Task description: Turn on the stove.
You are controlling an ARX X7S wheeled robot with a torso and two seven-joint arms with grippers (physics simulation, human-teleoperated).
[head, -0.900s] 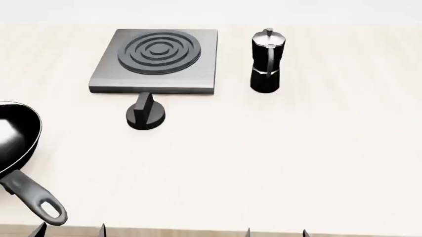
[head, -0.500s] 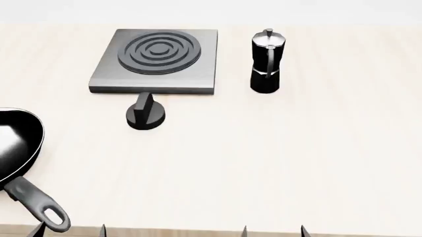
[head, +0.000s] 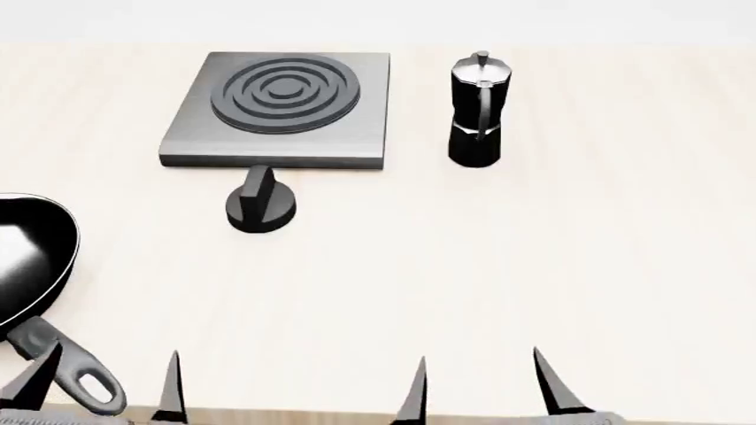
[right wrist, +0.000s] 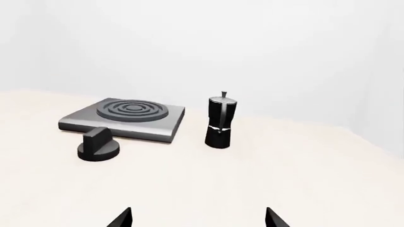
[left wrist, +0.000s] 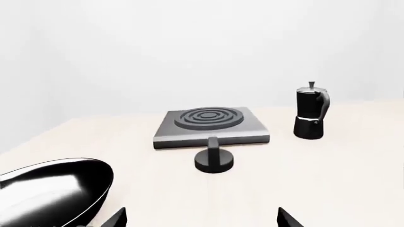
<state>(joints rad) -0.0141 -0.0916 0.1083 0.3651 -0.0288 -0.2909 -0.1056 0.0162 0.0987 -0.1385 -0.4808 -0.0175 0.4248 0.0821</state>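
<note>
Brushed grey metal forms the stove (head: 343, 115), a flat square plate with dark raised rings (head: 285, 91) on it, which lies at the far side of the pale wooden table (head: 497, 266), a little to the left of the middle in the head view. Just in front of its near edge stands the small round black knob (head: 261, 204) with an upright fin; it is close to the plate, but it is hard to tell whether the two touch. To the right of the stove, clearly apart from it, a black moka pot (head: 477, 111) stands upright. A black frying pan (head: 30, 266) lies at the left edge of the table, with its handle (head: 73, 367) pointing toward the near edge. The left gripper (head: 104, 385) is at the near edge, its two pointed fingers spread apart and holding nothing, and one fingertip (head: 38, 376) appears over the pan handle. The right gripper (head: 482, 385) is beside it at the same edge, also spread wide and empty. Both grippers are well apart from the knob and the stove.
</note>
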